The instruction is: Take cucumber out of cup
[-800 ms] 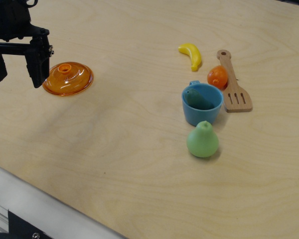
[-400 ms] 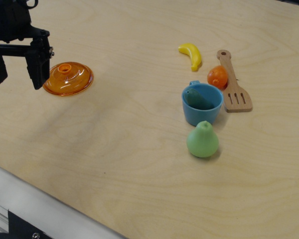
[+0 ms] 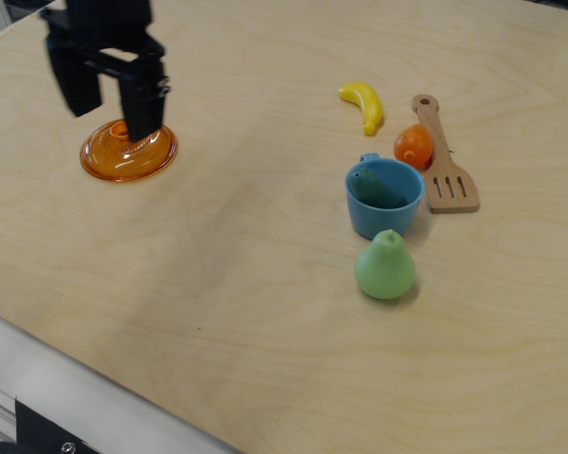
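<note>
The light blue cup (image 3: 383,210) stands upright right of the table's middle, its small handle at the back. The dark teal cucumber (image 3: 373,188) lies inside it, leaning against the back-left wall with one end near the rim. My black gripper (image 3: 111,106) is far to the left, above the orange transparent lid (image 3: 128,154). Its two fingers are spread apart and hold nothing.
A light green pear (image 3: 385,268) stands right in front of the cup. A small orange fruit (image 3: 414,146) and a wooden spatula (image 3: 442,163) lie behind and right of the cup. A yellow banana (image 3: 363,104) lies further back. The table's front edge runs along the lower left.
My gripper has moved right and a little up, from the left edge to over the orange lid. The cup, the cucumber and the other things have not moved.
</note>
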You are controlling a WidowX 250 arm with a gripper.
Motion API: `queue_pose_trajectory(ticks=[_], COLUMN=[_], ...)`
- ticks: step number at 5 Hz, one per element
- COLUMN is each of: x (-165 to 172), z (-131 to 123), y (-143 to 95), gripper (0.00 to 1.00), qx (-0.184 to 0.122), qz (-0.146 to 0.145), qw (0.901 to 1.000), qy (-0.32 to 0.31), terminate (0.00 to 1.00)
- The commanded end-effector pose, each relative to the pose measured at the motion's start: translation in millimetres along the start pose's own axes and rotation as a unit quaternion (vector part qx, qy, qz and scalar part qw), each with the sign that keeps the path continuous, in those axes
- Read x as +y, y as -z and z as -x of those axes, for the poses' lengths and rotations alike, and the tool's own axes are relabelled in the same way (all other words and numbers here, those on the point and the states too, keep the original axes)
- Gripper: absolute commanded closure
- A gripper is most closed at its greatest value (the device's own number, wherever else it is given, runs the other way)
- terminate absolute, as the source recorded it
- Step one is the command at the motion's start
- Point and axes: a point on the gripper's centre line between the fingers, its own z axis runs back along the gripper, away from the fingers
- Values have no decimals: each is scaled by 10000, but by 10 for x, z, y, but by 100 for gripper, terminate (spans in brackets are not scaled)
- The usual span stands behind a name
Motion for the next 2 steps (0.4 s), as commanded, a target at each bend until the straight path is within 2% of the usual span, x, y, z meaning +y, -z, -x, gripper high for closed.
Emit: queue_pose_trajectory(ticks=[1, 2], x=[-660, -1043], z=[-512, -615], y=[-134, -63], gripper=[0, 0], qx=[-393, -378], qz=[-6, 56], qw=[9868, 9767], qy=[1569, 2112], terminate=[0, 0])
